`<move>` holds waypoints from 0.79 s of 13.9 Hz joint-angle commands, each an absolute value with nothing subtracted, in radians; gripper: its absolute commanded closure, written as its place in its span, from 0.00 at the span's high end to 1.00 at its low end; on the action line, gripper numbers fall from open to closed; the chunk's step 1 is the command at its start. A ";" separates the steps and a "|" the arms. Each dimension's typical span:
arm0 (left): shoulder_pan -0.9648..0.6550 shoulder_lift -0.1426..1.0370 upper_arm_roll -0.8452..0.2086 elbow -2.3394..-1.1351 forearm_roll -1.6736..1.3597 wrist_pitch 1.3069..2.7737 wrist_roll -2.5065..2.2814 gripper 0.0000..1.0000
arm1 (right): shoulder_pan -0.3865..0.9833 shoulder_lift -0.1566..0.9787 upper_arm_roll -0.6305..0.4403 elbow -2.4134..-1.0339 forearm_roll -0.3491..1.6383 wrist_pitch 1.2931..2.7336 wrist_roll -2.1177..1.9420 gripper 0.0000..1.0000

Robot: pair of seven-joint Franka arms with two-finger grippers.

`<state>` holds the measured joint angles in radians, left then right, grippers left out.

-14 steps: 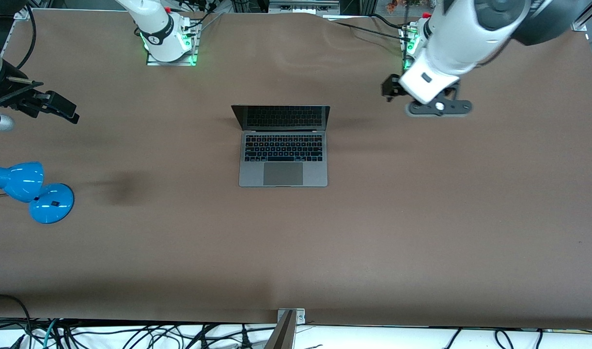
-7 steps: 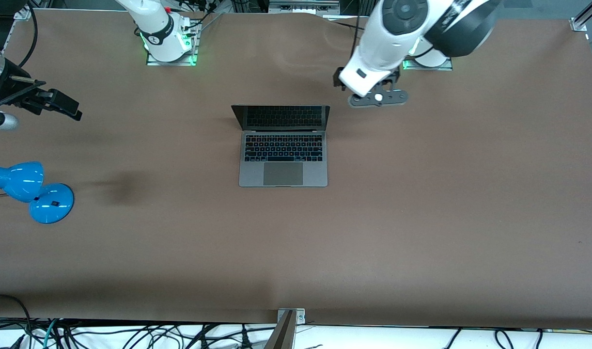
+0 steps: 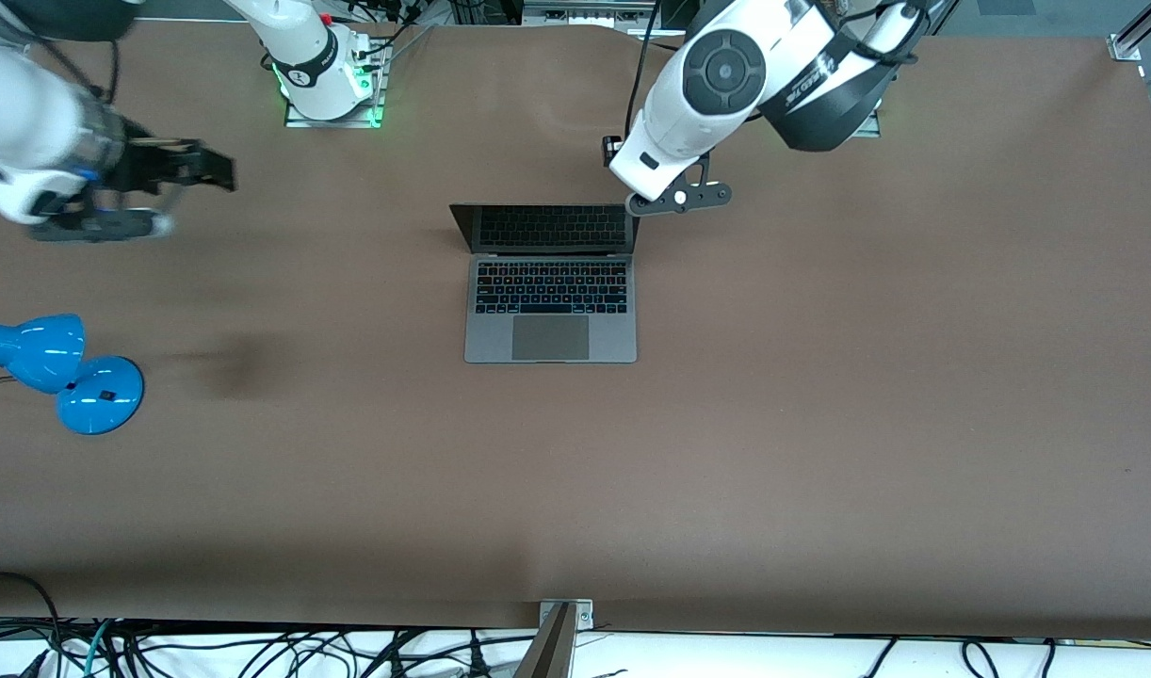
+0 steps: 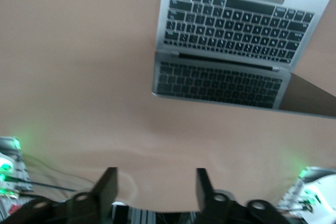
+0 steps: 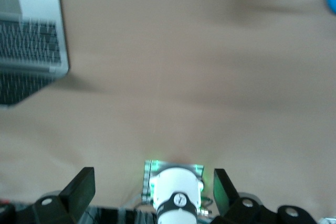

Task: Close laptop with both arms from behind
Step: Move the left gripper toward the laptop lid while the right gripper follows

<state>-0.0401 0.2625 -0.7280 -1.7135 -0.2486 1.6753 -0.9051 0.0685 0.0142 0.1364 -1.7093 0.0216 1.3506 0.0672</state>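
Well, I am looking down on a wide brown matte table that fills nearly the whole front view, with a tangle of black cables along its edge nearest the front camera and a small metal bracket at the middle of that edge. Both arm bases stand at the edge farthest from the camera; green lights glow at the right arm's base plate.

The slim space-grey metal laptop sits open near the middle of the table, black keyboard and large trackpad facing the front camera, its dark screen raised on the side toward the bases (I see keys mirrored in it from the left wrist view).

My left gripper hangs over the bare table just on the bases' side of the screen's corner toward the left arm's end; its two black fingers stand apart with nothing between them. The left arm's white forearm covers that gripper from the front, so I only see its black flange there.

The right gripper is over bare table toward the right arm's end, well apart from the laptop, fingers spread wide and empty; it shows blurred from the front.

A glossy blue desk lamp lies near that end, cut off by the picture's edge.
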 commanded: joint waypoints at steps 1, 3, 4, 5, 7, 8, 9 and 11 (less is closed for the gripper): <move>-0.035 0.273 -0.738 -1.715 -0.284 1.683 -0.922 0.00 | 0.084 0.002 0.253 -1.773 0.032 1.351 0.147 1.00; -0.034 0.300 -0.736 -1.715 -0.284 1.683 -0.908 0.00 | 0.084 -0.002 0.346 -1.830 0.038 1.399 0.246 1.00; -0.031 0.314 -0.735 -1.707 -0.282 1.683 -0.902 0.00 | 0.084 -0.008 0.382 -1.866 0.072 1.443 0.280 0.99; -0.028 0.322 -0.730 -1.703 -0.282 1.686 -0.902 0.00 | 0.084 -0.008 0.412 -1.894 0.102 1.481 0.311 0.90; -0.025 0.327 -0.729 -1.704 -0.278 1.700 -0.894 0.00 | 0.084 0.012 0.486 -1.925 0.121 1.514 0.336 0.52; -0.029 0.325 -0.730 -1.715 -0.272 1.715 -0.896 0.00 | 0.084 0.023 0.517 -1.936 0.120 1.532 0.363 0.19; -0.034 0.328 -0.730 -1.721 -0.270 1.720 -0.897 0.00 | 0.086 0.040 0.541 -1.936 0.121 1.539 0.397 0.00; -0.034 0.340 -0.733 -1.738 -0.270 1.703 -0.888 0.00 | 0.109 0.080 0.563 -1.936 0.120 1.595 0.452 0.00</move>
